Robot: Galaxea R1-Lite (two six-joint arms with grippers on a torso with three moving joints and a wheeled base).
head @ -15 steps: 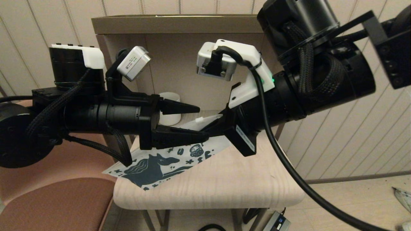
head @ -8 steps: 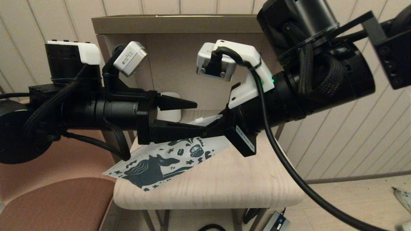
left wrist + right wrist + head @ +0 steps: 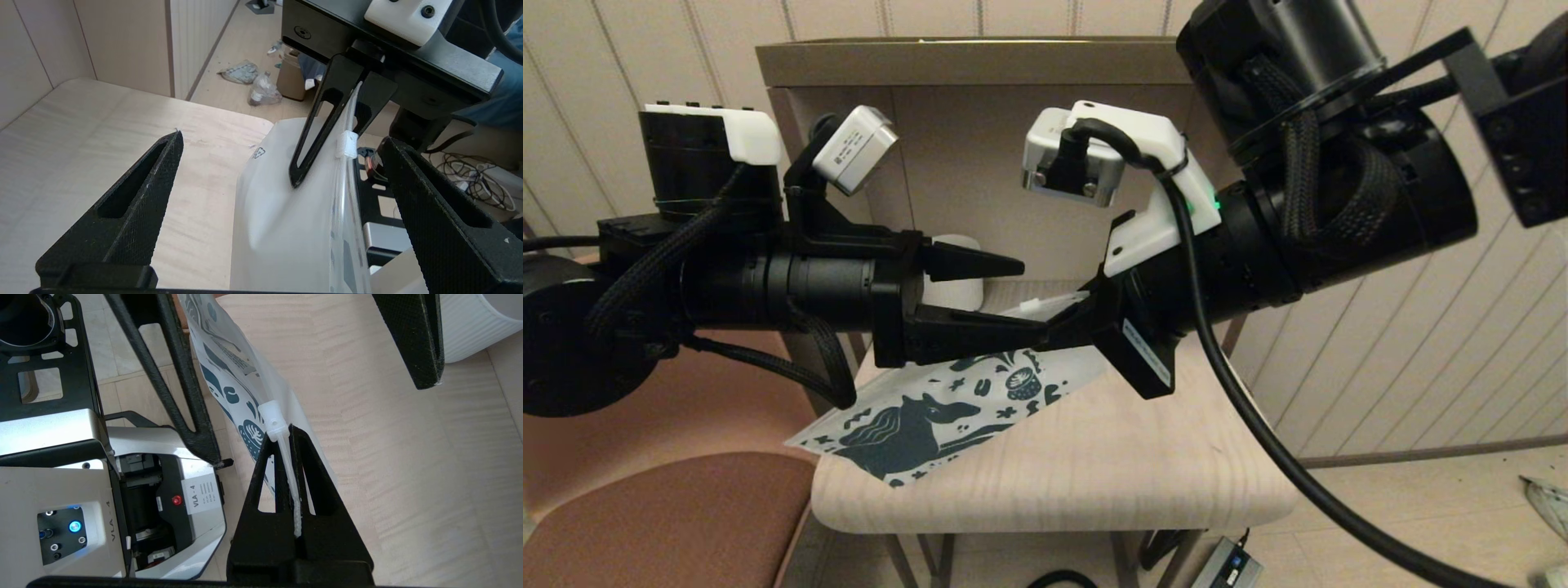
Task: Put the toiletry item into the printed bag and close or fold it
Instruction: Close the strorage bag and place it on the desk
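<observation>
The printed bag (image 3: pixel 931 416), white with a dark teal horse, lies half on the table and hangs over its left edge. Its zip edge is lifted by my right gripper (image 3: pixel 282 433), which is shut on that edge just behind the white slider (image 3: pixel 274 418). My left gripper (image 3: pixel 282 139) is open, one finger on each side of the raised bag (image 3: pixel 286 228), touching nothing. In the head view the two grippers meet nose to nose above the table (image 3: pixel 1033 296). The toiletry item shows in no view.
A white ribbed mug (image 3: pixel 956 273) stands behind the left gripper at the back of the light wood table (image 3: pixel 1094 465). A brown box (image 3: pixel 980 61) rises behind it. A reddish chair seat (image 3: pixel 670 506) lies left of the table.
The left arm has shifted slightly to the left and up, uncovering a little more of the bag's print. The right gripper has held still on the zip edge.
</observation>
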